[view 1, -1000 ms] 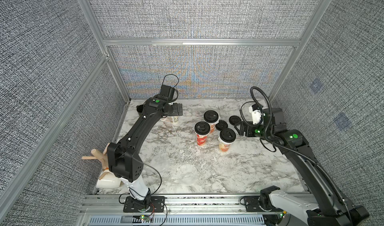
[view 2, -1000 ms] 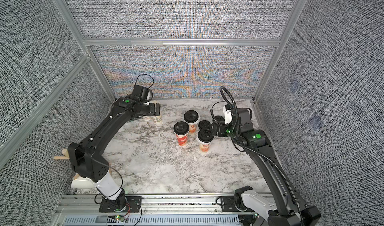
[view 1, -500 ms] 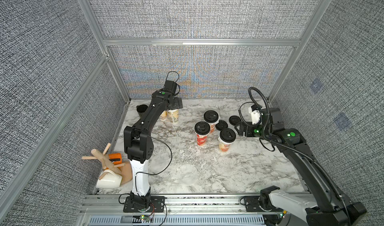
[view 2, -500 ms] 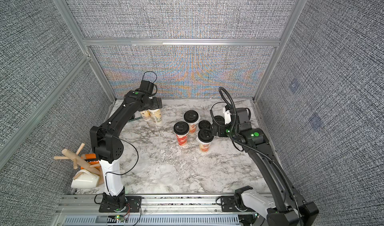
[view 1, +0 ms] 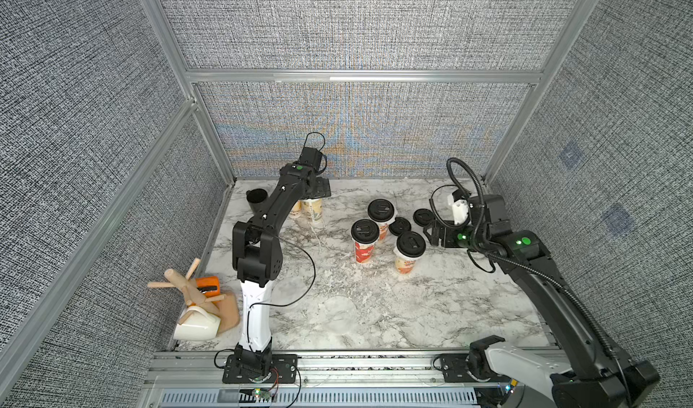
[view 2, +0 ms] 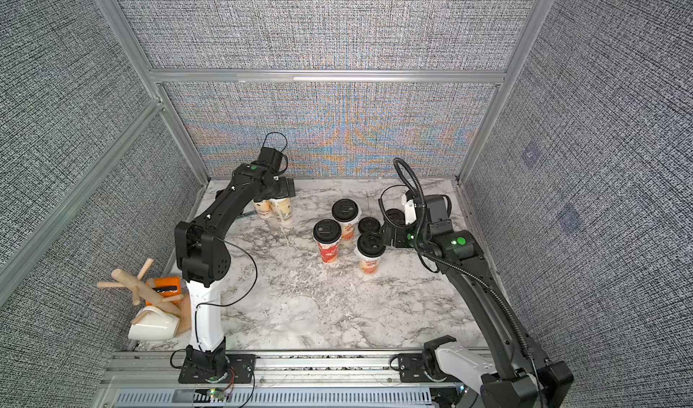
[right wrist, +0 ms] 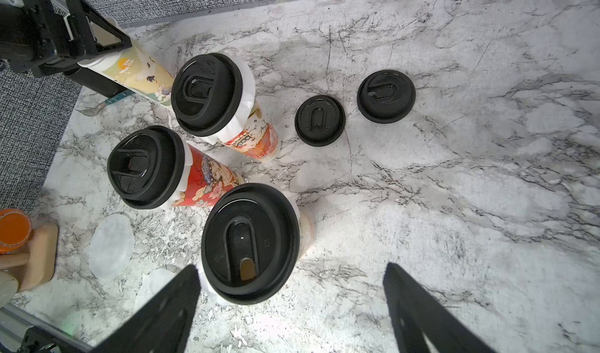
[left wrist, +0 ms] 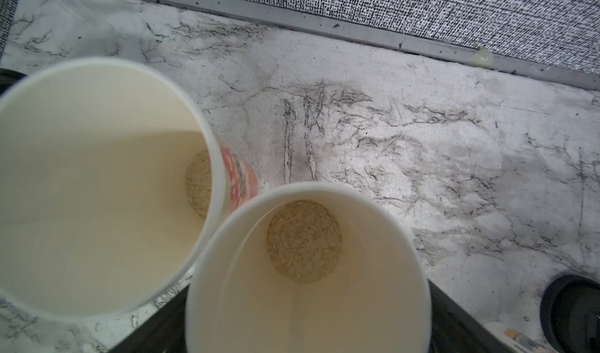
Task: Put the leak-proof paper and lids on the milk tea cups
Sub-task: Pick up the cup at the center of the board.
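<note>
Five cups [view 1: 364, 250] stand upright on the tabletop [view 1: 431, 305]. Three are grouped at the middle, each closed by a black lid [view 1: 411, 244]; a fringe of paper [right wrist: 247, 85] is seen under the lid rims in the right wrist view. Two are left uncovered at the back left, touching each other: a beige cup [view 1: 314, 210] and a red-printed cup [left wrist: 238, 179], both cream inside.

The left end effector [view 1: 319, 189] is held above these two with its jaws spread wide at either side of the beige cup's mouth; whether the rim is touched cannot be told. Nothing is carried by it. The right end effector [right wrist: 292, 306] is likewise spread and empty, just beside the nearest lidded cup.

Two loose lids [right wrist: 319, 120] lie flat beside the grouped cups, on the side of the right end effector. Two loose sheets [right wrist: 112, 247] of paper lie flat on the tabletop toward the front — well apart from the uncovered cups and from both end effectors. A black mug [view 1: 257, 199] stands in the back left corner.
</note>
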{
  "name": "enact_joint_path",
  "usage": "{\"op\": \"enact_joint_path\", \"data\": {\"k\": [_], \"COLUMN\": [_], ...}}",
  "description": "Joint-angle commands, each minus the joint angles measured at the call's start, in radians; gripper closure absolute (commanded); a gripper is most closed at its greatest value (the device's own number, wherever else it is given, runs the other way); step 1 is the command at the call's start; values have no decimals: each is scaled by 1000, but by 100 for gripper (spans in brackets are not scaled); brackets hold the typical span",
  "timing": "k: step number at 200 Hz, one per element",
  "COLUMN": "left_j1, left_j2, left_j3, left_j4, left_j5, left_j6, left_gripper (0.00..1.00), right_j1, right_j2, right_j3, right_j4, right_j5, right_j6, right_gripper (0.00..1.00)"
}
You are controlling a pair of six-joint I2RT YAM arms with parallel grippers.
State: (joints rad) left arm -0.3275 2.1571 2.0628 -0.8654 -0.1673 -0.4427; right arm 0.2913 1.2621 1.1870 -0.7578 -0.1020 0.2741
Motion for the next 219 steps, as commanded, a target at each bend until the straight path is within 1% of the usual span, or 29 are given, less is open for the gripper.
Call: {"op": "enact_joint_path", "data": {"k": [1, 38, 65, 98, 145, 164, 185, 205, 208, 219], "left_j1": [2, 1, 1, 1, 1, 1, 0, 0, 0, -1], "left_j2": [13, 21, 16, 3, -14, -52, -113, -161, -190, -224], "left_j3": [18, 22, 9, -9, -2, -40, -98, -138, -144, -166], "left_j4": [-4, 3, 13, 29, -21, -18, -9, -31, -36, -59], "left_j5": [-32, -51, -44, -12, 73, 93, 89, 80, 79, 83], "left_j6": [14, 24, 27, 26, 22, 26, 36, 51, 54, 69], "left_gripper": [0, 0, 4, 10, 15, 17, 18, 18, 18, 18], "right_j1": [0, 0, -1, 0, -1, 0, -1, -1, -1, 0], "right_j2": [3, 2, 0, -7, -19, -26, -40, -51, -54, -59], "right_j3": [-6, -6, -4, -4, -1, -3, -10, -18, -19, -21], "right_j4": [8, 5, 1, -7, -12, -13, -14, -14, -14, -14], "right_j5": [4, 4, 4, 5, 7, 7, 5, 2, 2, 2], "right_j6": [-13, -12, -10, -9, -10, -10, -7, -4, -4, -3], "right_gripper": [9, 9, 9, 9, 9, 9, 9, 9, 9, 9]}}
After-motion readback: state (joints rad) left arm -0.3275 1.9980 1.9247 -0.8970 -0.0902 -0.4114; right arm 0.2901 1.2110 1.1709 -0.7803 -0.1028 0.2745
